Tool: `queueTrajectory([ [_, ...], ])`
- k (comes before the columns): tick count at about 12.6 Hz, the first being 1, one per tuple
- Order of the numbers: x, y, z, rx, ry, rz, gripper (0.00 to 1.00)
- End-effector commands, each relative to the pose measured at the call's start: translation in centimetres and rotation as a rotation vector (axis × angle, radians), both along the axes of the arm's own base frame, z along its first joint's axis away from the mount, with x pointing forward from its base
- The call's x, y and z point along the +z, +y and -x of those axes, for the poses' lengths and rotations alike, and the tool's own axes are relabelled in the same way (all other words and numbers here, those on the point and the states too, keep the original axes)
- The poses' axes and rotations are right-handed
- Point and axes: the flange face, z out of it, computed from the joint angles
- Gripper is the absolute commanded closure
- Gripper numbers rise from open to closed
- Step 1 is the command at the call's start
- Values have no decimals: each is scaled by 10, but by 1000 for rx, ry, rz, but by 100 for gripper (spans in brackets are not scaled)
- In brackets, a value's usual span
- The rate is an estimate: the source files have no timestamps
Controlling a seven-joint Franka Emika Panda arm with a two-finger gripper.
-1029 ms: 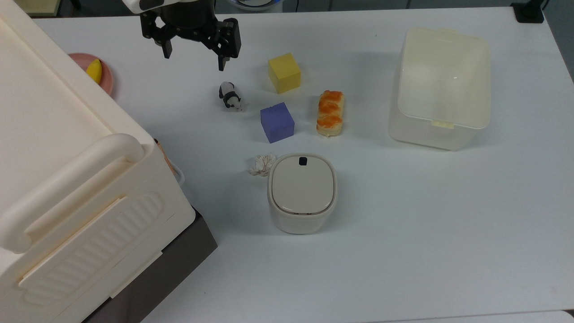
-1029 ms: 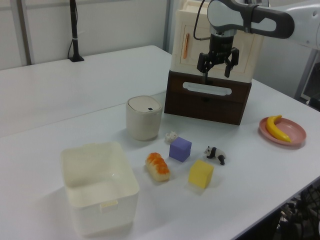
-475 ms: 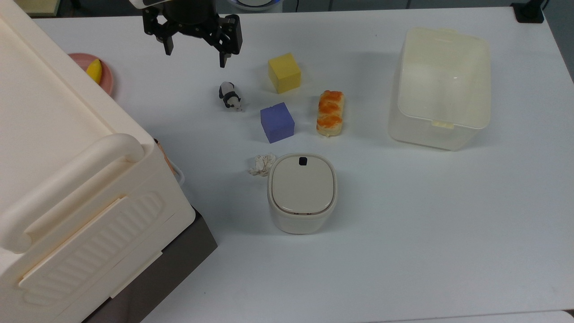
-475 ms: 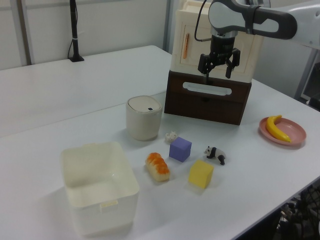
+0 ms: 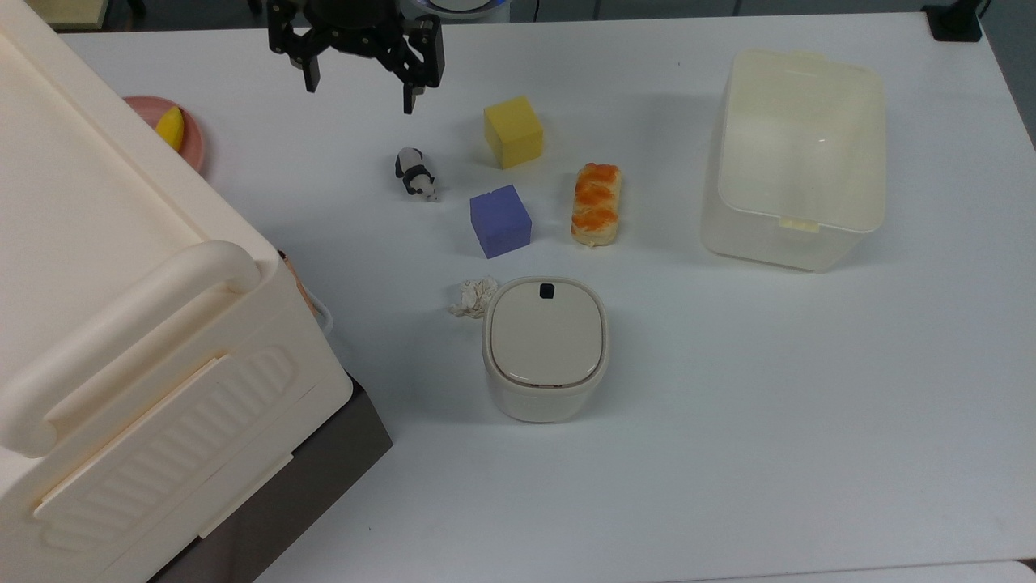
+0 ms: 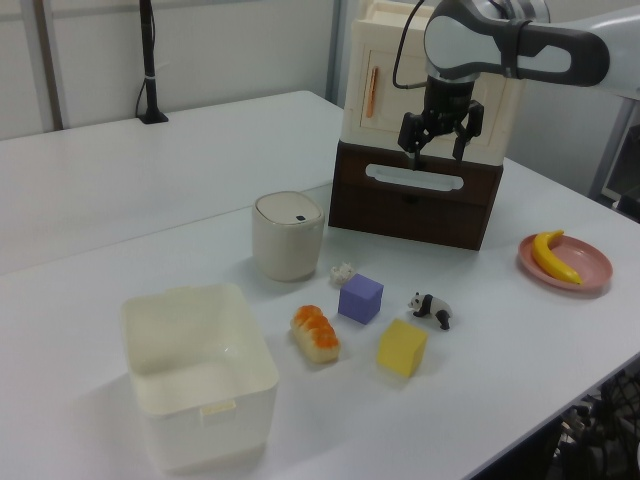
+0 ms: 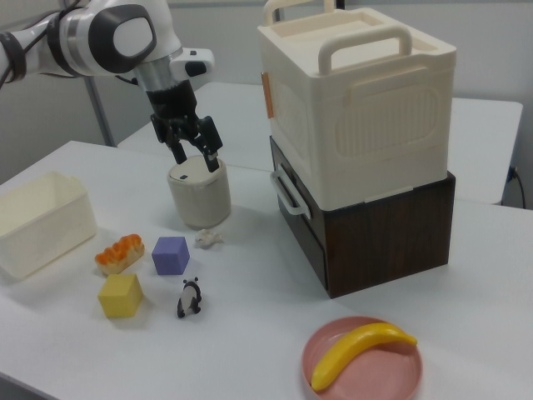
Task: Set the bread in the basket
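A white table (image 6: 120, 180) is filling the room, pale wall panels (image 6: 240, 40) standing behind it, evenly lit

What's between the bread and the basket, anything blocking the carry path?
Nothing visible. In the top view the bread lies on bare table with open surface between it and the basket to the top view's right. The yellow cube and purple cube sit on its other side, away from that path.
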Motion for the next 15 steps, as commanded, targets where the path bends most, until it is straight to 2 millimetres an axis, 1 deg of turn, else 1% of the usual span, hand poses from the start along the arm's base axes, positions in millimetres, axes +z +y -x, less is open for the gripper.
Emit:
queueTrajectory([
  [1, 0, 4, 12, 31, -16, 23, 0],
  [4, 0, 4, 12, 33, -18, 23, 0],
  [5, -3, 4, 13, 34, -14, 25, 0],
  [6, -1, 5, 14, 35, -28, 26, 0],
  [8, -3, 9, 27, 46, -69, 32, 0],
  [10, -3, 23, 36, 71, -67, 36, 0],
  [12, -5, 29, 41, 80, -60, 37, 0],
  [13, -1, 35, 46, 91, -68, 39, 0],
  [14, 1, 37, 55, 94, -69, 42, 0],
  [15, 4, 53, 66, 124, -74, 46, 0],
])
